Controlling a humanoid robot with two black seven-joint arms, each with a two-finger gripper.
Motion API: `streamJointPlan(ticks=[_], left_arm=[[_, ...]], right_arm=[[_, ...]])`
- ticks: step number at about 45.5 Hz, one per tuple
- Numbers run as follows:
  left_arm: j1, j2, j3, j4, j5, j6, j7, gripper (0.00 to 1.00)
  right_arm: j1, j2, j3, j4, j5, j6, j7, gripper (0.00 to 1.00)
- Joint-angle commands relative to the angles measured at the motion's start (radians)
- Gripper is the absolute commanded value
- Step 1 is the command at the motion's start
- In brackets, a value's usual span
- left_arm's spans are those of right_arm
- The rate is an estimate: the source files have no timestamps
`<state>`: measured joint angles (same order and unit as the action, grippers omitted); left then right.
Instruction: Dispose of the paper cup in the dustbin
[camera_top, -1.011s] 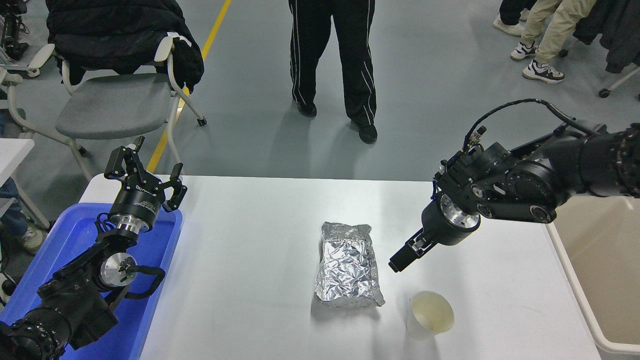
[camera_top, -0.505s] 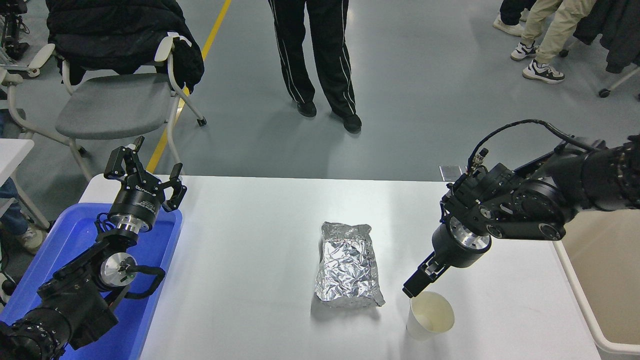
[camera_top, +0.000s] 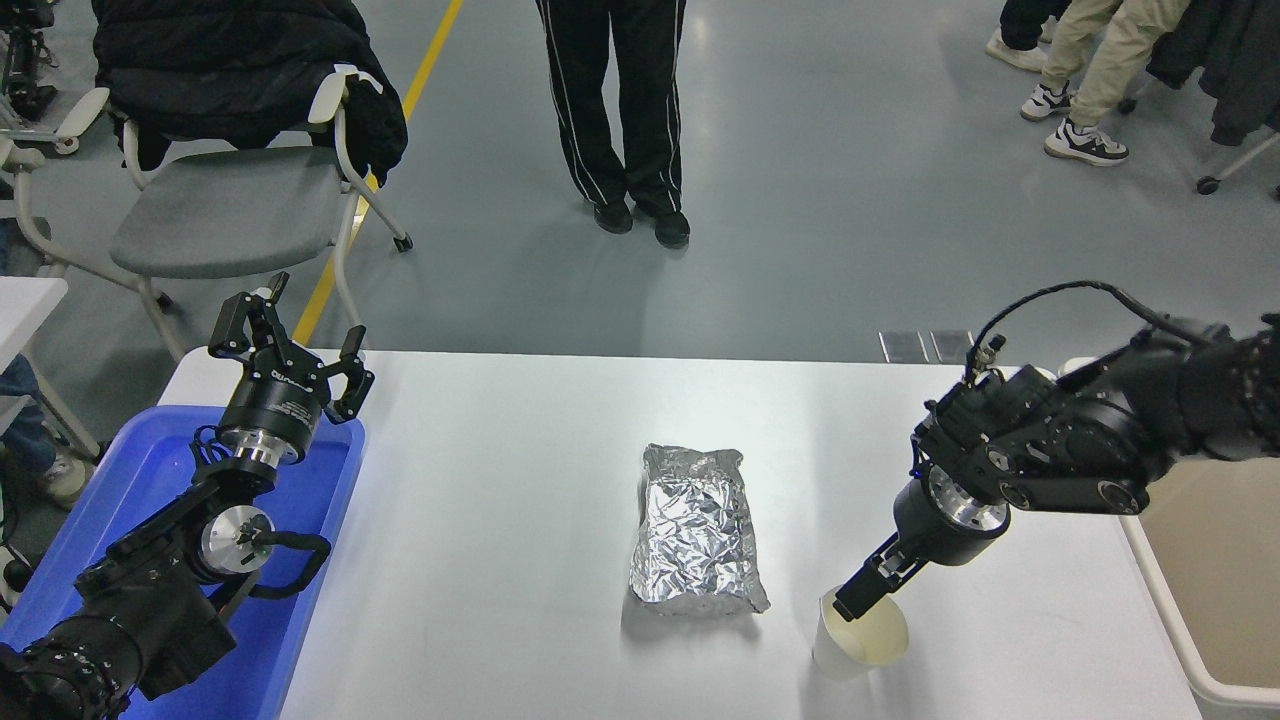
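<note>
The paper cup (camera_top: 872, 640) stands upright near the table's front edge, right of the middle, white with a cream inside. My right gripper (camera_top: 860, 598) comes down from the right and its tip sits at the cup's far-left rim, partly over the opening. I see it edge-on as one narrow black tip. The beige dustbin (camera_top: 1162, 592) stands at the table's right end, partly hidden by my right arm. My left gripper (camera_top: 290, 345) is parked open and empty over the far end of the blue tray.
A crinkled silver foil packet (camera_top: 697, 530) lies just left of the cup. The blue tray (camera_top: 140, 470) lies under my left arm. A person's legs (camera_top: 620, 110) stand beyond the far edge. A grey chair (camera_top: 220, 210) is at the far left.
My right gripper has moved down and to the right, from above the table beside the foil packet to the cup's rim. The person has stepped left. The cup has not moved.
</note>
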<state>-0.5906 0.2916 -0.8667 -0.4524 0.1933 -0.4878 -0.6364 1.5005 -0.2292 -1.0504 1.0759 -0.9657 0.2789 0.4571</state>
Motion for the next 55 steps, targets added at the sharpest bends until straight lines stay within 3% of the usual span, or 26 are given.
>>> streamJointPlan(ticks=[1, 13, 15, 19, 21, 55], left_arm=[[0.000, 0.000, 0.000, 0.000, 0.000, 0.000, 0.000, 1.00], [0.000, 0.000, 0.000, 0.000, 0.000, 0.000, 0.000, 1.00], [0.000, 0.000, 0.000, 0.000, 0.000, 0.000, 0.000, 1.00], [0.000, 0.000, 0.000, 0.000, 0.000, 0.000, 0.001, 1.00], [0.000, 0.000, 0.000, 0.000, 0.000, 0.000, 0.000, 1.00], [0.000, 0.000, 0.000, 0.000, 0.000, 0.000, 0.000, 1.00]], right_arm=[[-0.066, -0.019, 0.003, -0.050, -0.005, -0.040, 0.003, 0.97], [-0.063, -0.021, 0.003, -0.047, -0.007, -0.066, 0.038, 0.63], [-0.057, -0.021, 0.000, -0.047, -0.008, -0.066, 0.051, 0.50], [-0.052, -0.021, -0.003, -0.048, -0.039, -0.063, 0.069, 0.10], [-0.049, -0.021, -0.002, -0.048, -0.042, -0.058, 0.069, 0.00], [-0.011, -0.050, 0.015, -0.059, -0.044, -0.058, 0.146, 0.00]])
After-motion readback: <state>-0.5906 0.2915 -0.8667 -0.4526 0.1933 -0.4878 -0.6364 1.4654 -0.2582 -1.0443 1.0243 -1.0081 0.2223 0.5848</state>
